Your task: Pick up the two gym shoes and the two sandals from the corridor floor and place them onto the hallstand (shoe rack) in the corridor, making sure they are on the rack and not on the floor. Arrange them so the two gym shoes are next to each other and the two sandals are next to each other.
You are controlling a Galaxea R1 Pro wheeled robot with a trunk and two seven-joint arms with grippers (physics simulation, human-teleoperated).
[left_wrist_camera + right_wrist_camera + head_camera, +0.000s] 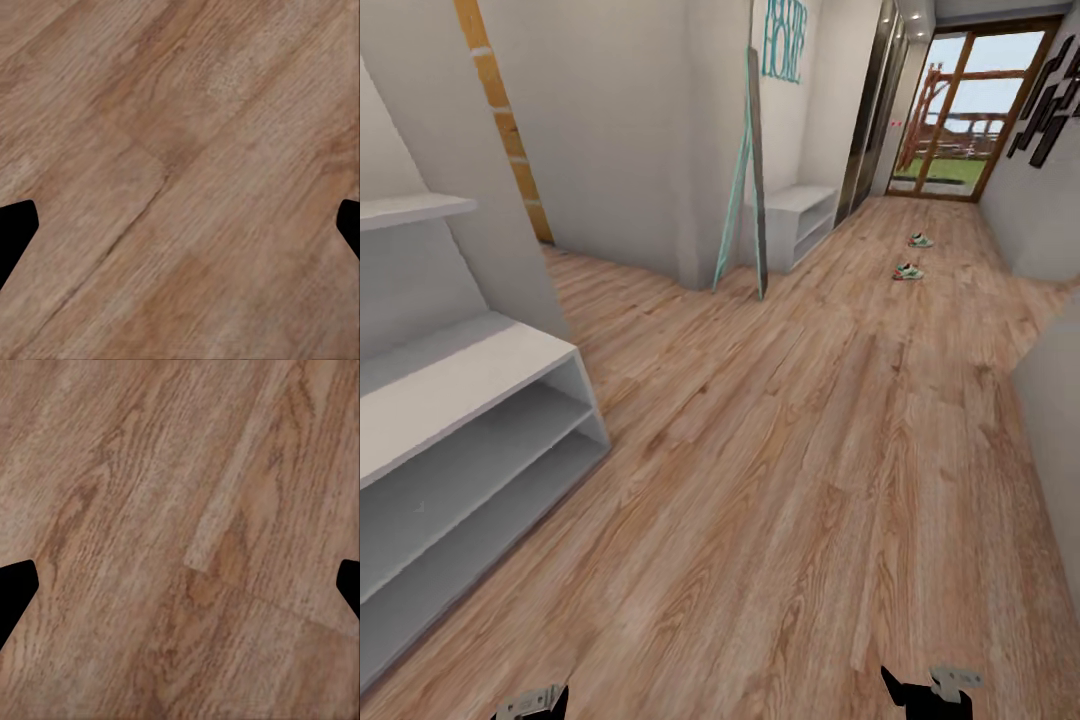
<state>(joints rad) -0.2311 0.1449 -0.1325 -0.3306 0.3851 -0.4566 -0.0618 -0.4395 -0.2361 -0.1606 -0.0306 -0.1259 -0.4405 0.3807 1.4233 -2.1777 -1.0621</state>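
Nearest, at the bottom of the head view, two dark gripper tips peek in: the left gripper (532,703) at 7 o'clock and the right gripper (928,692) at 5 o'clock. In each wrist view the black fingers (13,232) sit far apart at the two edges, so the left gripper (180,229) is spread wide and holds nothing. The right gripper (180,589) is spread wide too, with bare boards between its fingers (15,594).

Under them lies the light brown wood plank corridor floor (780,470).

At 9 o'clock stands the low pale grey-white shoe rack (455,450) with a flat top and two open shelf rows, all bare.

Farther on, near 12 o'clock, a thin teal-edged panel (752,170) leans on the wall. Just behind it is a second small white shelf unit (798,222).

Far away at 1 o'clock, the two white gym shoes with green and red bits (908,271) (921,240) sit on the floor, near each other but apart. Behind them is a tall brown-framed glass door (970,110).
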